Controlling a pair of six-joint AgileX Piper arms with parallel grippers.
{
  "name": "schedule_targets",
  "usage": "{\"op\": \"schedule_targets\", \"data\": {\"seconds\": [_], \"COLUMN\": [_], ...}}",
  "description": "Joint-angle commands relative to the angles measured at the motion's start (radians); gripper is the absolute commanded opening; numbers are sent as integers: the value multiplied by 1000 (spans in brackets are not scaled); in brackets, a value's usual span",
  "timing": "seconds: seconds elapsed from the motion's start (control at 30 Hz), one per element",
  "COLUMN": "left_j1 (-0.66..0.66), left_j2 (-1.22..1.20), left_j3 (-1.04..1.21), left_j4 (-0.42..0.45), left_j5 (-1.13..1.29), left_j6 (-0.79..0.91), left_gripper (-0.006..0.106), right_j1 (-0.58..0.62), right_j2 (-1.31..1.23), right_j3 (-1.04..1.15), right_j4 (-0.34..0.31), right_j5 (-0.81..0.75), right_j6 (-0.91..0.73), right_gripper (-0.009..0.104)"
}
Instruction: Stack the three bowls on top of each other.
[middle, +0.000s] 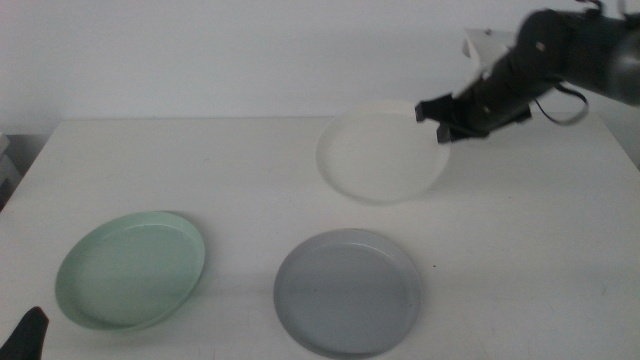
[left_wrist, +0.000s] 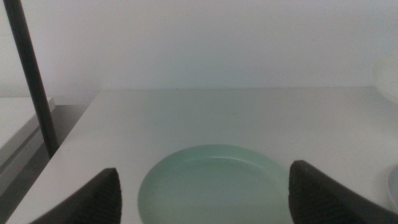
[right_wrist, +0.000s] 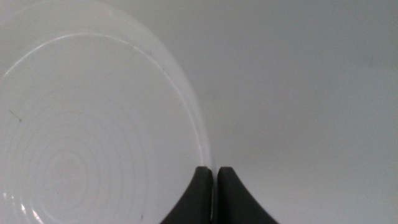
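Observation:
The white bowl (middle: 380, 155) is at the back right of the table, and my right gripper (middle: 445, 115) is shut on its far right rim. The right wrist view shows that rim pinched between the two jaws of the right gripper (right_wrist: 215, 169), with the white bowl (right_wrist: 81, 124) spreading out beyond it. The bowl looks tilted, raised at the gripped side. At the front left lies the mint green bowl (middle: 130, 268), and the grey bowl (middle: 345, 290) lies at the front centre. My left gripper (left_wrist: 204, 168) waits open just short of the mint bowl (left_wrist: 214, 186).
The white table (middle: 230, 170) ends at a pale wall behind. A dark upright pole (left_wrist: 31, 81) stands off the table's left side. Only the tip of the left gripper (middle: 25, 335) shows at the front left corner.

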Motion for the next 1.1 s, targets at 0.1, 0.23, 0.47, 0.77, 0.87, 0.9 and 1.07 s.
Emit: {"op": "schedule_targets", "data": {"seconds": [0.1,0.23,0.47,0.77,0.87,0.9,1.07], "left_j1": [2,2,2,2,2,2,2], "left_j2": [-14,-14,-14,-14,-14,-14,-14], "left_j3": [-5,-5,-5,-5,-5,-5,-5], "left_j4": [-3,-3,-3,-3,-3,-3,-3], "left_j5": [-71,-71,-71,-71,-71,-71,-71], "left_j6": [-7,-7,-7,-7,-7,-7,-7], "left_gripper": [90,90,90,90,90,90,90], "right_j1": [65,136,235,242,242,242,241], "right_j2": [-307,-373,-366,-278,-253,-248,-245], "right_j3": [341,481,562,569,569,569,569], "right_j4": [93,103,124,133,135,135,123], "right_j5": [-212,-254,-267,-306,-290,-285,-282], "right_j6": [-13,-12,-8,-8,-8,-9,-13], "right_gripper": [-1,-1,-1,-1,-1,-1,-1]}}
